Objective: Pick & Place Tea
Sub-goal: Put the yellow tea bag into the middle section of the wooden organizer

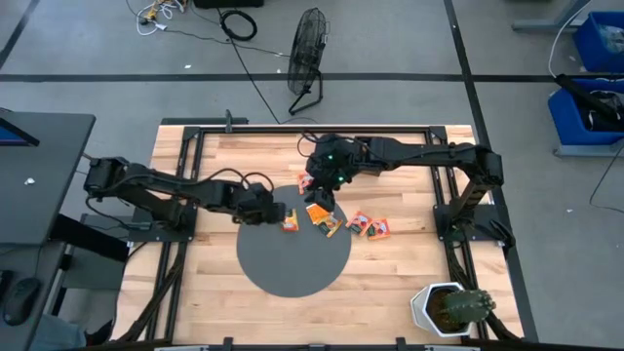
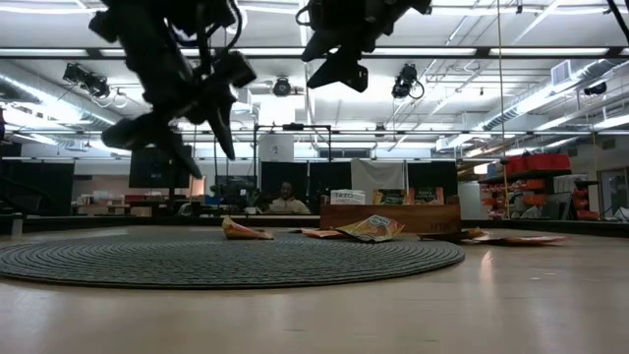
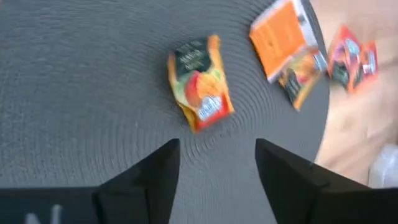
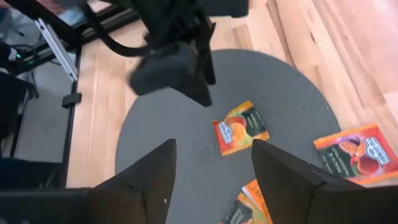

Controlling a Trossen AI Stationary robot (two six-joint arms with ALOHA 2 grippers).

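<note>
Just ahead of the released left pincer [image 3: 214, 171], an orange tea packet [image 3: 198, 82] printed with fruit lies flat on the grey disc [image 1: 283, 268]; the right pincer [image 4: 211, 168] hovers above, also released.

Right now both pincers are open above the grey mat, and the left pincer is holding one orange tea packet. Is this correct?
Not quite. The left pincer holds nothing: in the left wrist view its fingers are open and empty, and the orange tea packet lies flat on the grey mat ahead of them. The right pincer is open too.
</note>
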